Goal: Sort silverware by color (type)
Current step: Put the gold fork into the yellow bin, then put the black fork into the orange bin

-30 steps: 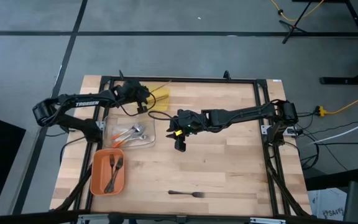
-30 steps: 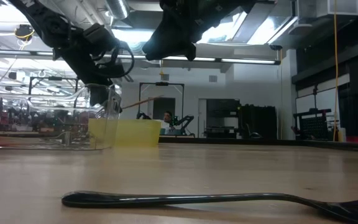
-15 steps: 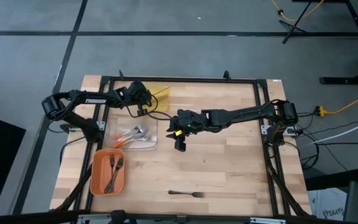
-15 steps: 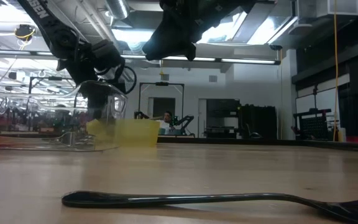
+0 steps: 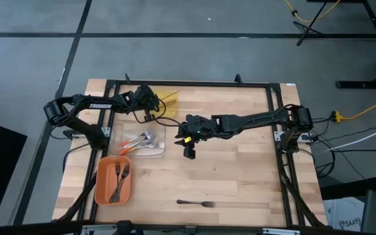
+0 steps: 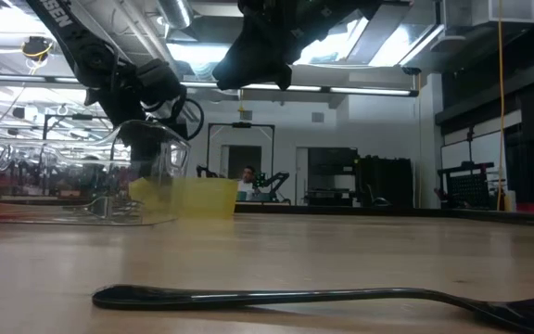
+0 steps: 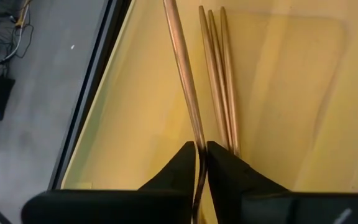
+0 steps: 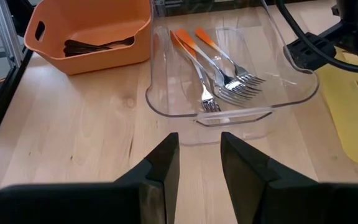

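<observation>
Yellow tray [image 7: 135,143] at the table's far left holds your left gripper [image 7: 201,163], fingers pinched on one wooden utensil [image 7: 182,68] whose handle lies beside three more wooden ones [image 7: 219,74] on the tray floor. Your right gripper [image 8: 197,158] hangs mid-table, fingers spread with nothing between them, just beside the clear tray [image 8: 173,102] of orange-tipped silver forks [image 8: 219,71]. Dark forks [image 5: 118,179] sit in the orange tray [image 5: 101,189], and one black fork [image 5: 196,203] lies alone on the table [image 5: 240,170] near the front edge.

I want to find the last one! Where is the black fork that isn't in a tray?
In the high view the black fork lies alone on the bare wooden table near its front edge, right of the orange tray.
</observation>
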You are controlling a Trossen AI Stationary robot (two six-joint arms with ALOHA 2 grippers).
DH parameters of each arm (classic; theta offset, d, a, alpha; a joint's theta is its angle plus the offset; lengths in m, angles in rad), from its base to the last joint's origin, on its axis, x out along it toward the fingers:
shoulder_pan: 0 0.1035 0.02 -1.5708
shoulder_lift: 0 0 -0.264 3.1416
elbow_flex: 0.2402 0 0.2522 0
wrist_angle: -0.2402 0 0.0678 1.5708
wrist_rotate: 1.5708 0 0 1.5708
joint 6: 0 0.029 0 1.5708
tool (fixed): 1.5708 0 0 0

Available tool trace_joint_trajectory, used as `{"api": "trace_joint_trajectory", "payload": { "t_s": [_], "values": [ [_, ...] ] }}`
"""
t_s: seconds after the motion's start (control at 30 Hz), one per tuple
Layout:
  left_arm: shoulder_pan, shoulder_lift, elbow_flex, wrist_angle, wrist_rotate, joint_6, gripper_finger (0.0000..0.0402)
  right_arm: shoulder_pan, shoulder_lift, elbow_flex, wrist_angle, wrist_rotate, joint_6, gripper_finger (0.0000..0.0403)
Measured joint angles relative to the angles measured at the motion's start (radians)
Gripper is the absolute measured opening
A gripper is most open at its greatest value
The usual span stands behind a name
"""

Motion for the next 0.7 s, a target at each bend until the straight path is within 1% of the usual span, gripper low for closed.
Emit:
{"api": "trace_joint_trajectory", "payload": {
  "t_s": [0.33,0.7],
  "values": [
    [0.000,0.000,0.000,0.002,-0.001,0.000,0.0065,0.000,0.000,0.000,0.000,0.000,0.000,0.0108],
    [0.000,-0.006,0.001,-0.001,-0.001,-0.001,0.0069,0.000,0.000,0.000,-0.009,0.000,0.000,0.0108]
  ]
}}
